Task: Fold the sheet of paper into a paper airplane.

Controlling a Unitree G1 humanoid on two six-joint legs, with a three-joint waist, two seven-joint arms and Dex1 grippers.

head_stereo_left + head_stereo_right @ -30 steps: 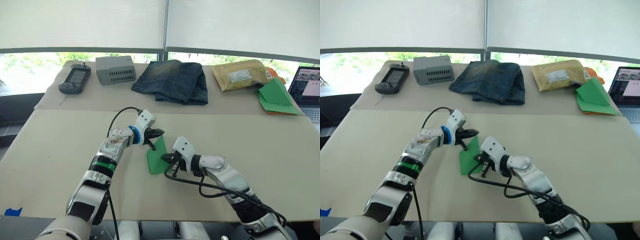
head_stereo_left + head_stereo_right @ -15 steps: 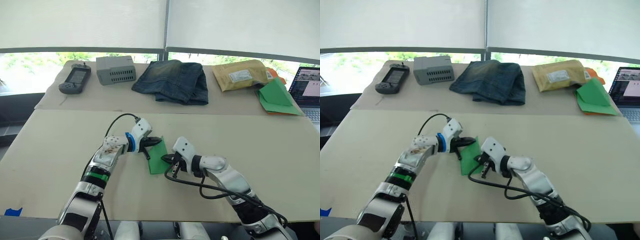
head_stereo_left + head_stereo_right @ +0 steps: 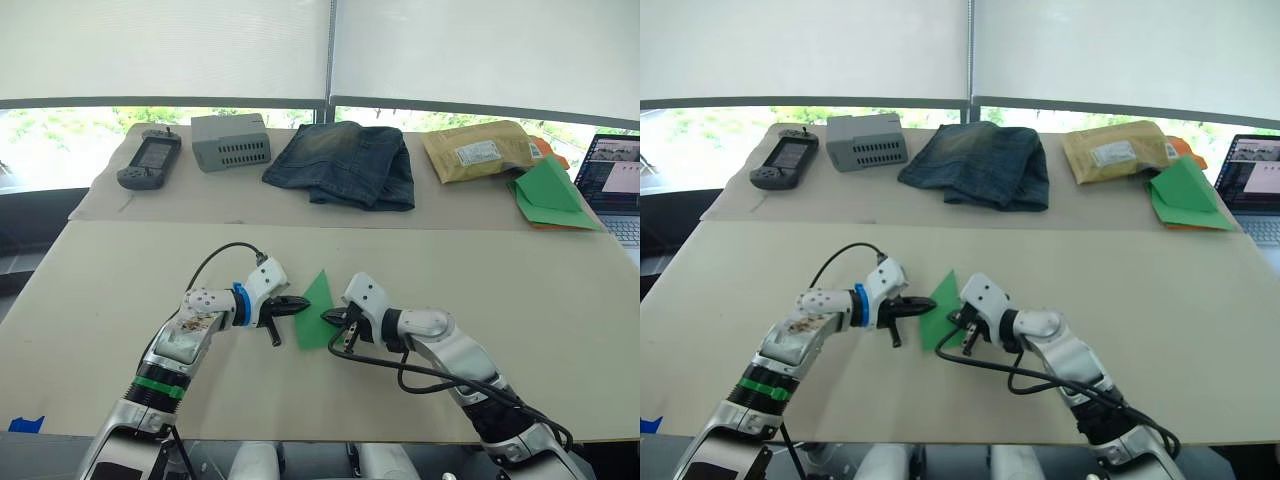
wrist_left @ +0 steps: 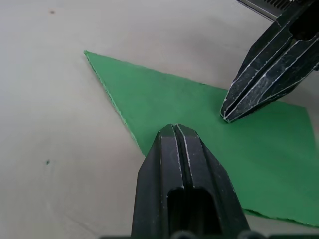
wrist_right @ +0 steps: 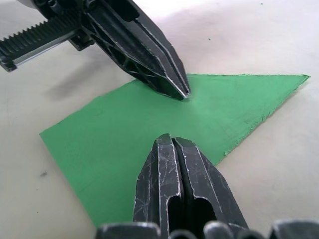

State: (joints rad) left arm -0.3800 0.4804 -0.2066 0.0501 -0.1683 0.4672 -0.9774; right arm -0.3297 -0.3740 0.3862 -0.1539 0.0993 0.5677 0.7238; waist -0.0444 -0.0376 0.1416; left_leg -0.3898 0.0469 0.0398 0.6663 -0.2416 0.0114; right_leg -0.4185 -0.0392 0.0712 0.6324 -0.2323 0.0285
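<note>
- Sheet of paper (image 3: pixel 316 312): bright green, already folded into a flat wedge with one sharp point away from the robot; lies flat on the near table (image 3: pixel 120 300), between the two grippers, at mid-table
- Left gripper (image 3: pixel 297 306): fingers clenched together with nothing between them; closed tip rests on the paper at its left edge
- Right gripper (image 3: pixel 327 318): fingers likewise clenched and empty; closed tip presses on the paper from the opposite side
- Judgement: both tips look to serve as pressing tools, not grasps, one pinning the wedge so it cannot slide, the other bearing on a fold to sharpen the crease
- Judgement: task partway; shape pointed, but no wings or raised body visible
- Far table: grey box (image 3: pixel 231 140), handheld device (image 3: pixel 150 159), folded jeans (image 3: pixel 345 162), padded mailer (image 3: pixel 477 149), green paper stack (image 3: pixel 551 196) with orange edge, laptop (image 3: pixel 618 178)
- Writing: mailer carries a white label, print too small to read; laptop screen content illegible; no brand marks legible elsewhere
</note>
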